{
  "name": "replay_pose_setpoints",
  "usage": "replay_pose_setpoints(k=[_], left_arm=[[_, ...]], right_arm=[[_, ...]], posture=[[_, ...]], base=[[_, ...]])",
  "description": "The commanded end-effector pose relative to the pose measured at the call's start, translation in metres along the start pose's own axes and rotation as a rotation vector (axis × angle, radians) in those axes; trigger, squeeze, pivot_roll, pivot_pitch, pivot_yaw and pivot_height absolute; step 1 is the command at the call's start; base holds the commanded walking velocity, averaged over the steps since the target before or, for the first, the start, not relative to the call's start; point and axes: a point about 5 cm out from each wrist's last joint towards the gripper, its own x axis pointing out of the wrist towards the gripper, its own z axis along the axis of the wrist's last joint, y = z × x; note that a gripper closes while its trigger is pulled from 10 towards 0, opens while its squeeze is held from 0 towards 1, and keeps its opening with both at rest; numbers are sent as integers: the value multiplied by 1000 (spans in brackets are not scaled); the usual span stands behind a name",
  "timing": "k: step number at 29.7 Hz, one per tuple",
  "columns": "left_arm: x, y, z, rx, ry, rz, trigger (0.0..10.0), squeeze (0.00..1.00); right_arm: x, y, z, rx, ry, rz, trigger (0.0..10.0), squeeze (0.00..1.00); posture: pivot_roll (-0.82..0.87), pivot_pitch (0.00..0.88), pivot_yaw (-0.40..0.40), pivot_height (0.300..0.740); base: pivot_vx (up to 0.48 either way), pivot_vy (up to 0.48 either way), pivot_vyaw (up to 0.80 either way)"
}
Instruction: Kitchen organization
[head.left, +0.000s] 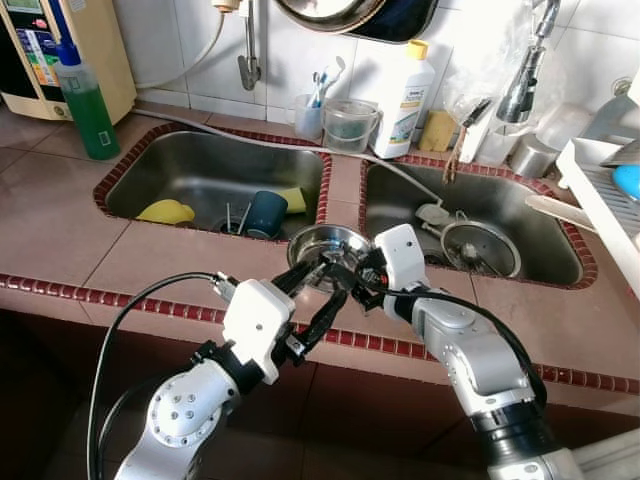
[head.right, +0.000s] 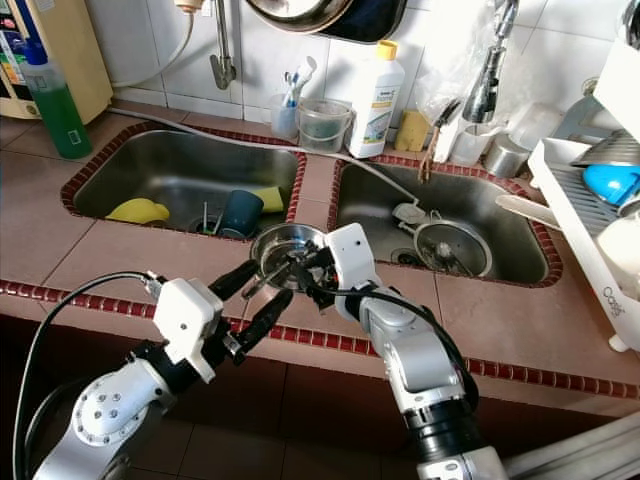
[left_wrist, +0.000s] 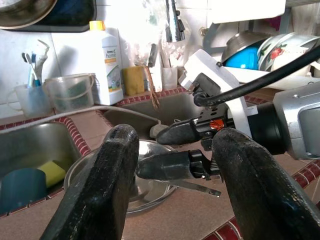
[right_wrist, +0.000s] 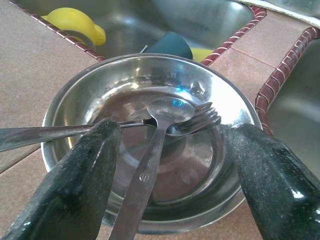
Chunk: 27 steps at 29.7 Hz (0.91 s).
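Observation:
A steel bowl (head.left: 322, 243) stands on the tiled counter (head.left: 150, 265) between the two sinks, near the front edge. In it lie a spoon (right_wrist: 156, 145) and a fork (right_wrist: 197, 121), and their handles stick out over the rim towards me. My right gripper (head.left: 345, 282) is open at the bowl's near rim, with the spoon handle lying loose between its fingers. My left gripper (head.left: 312, 296) is open just in front of the bowl. It points at the right gripper's fingers (left_wrist: 167, 167) and touches nothing.
The left sink (head.left: 200, 165) holds a blue cup (head.left: 265, 212) and a yellow object (head.left: 167, 211). The right sink (head.left: 520, 215) holds a round strainer. A green bottle (head.left: 85, 105) stands back left, a white bottle (head.left: 403, 100) behind, and a dish rack (head.left: 600, 200) at the right.

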Motion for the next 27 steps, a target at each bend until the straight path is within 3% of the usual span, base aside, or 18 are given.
replay_pose_setpoints(k=[1,2,5,6,11,13,15,16,19,20,21,22,24,25,27], left_arm=[[1,-4,4,3,-14,-8,10000,0],[2,-4,5,3,-15,-7,10000,0],[2,-4,5,2,-16,-4,10000,0],[2,-4,5,2,-17,-2,10000,0],[2,-4,6,1,-18,4,10000,0],[3,-5,6,0,-19,3,10000,0],[3,-6,6,-2,-20,3,10000,0],[3,-6,6,-1,-21,4,10000,0],[3,-5,7,-2,-22,9,10000,0],[3,-5,7,-6,-23,13,10000,0],[3,-5,7,-5,-23,14,10000,0],[3,-5,7,-7,-23,15,10000,0],[3,-6,8,-8,-24,16,10000,0],[3,-6,8,-9,-24,15,10000,0],[3,-6,7,-9,-24,16,10000,0]], right_arm=[[0,-6,4,2,-13,-3,7843,0],[1,-8,4,6,-9,-7,8510,0],[5,-11,4,13,-8,-11,8353,0],[7,-12,4,13,-5,-12,7843,0],[12,-12,-2,19,15,-7,8078,0],[14,-12,-3,21,21,-6,6627,0],[16,-12,-5,24,30,-1,7020,0],[16,-11,-6,27,30,6,5725,0],[17,-9,-7,40,34,19,5961,0],[18,-9,-8,40,34,18,4510,0],[18,-9,-9,39,33,17,3843,0],[18,-9,-9,42,32,17,3373,0],[18,-9,-9,44,30,18,3373,0],[19,-9,-9,42,29,16,1216,0],[19,-10,-9,37,28,8,941,0]], posture=[[-132,49,-108,732],[-132,52,-107,732],[-132,52,-107,732],[-129,55,-108,732],[-127,56,-109,732],[-126,60,-110,732],[-125,63,-112,732],[-124,63,-112,732],[-122,65,-114,732],[-120,65,-115,732],[-120,66,-115,732],[-120,66,-115,732],[-120,67,-115,732],[-120,66,-115,732],[-120,66,-115,732]], base=[[0,0,0],[0,0,0],[0,0,0],[0,0,0],[0,0,0],[0,0,0],[0,0,0],[0,0,0],[0,0,0],[0,0,0],[0,0,0],[0,0,0],[0,0,0],[0,0,0],[0,0,0]])
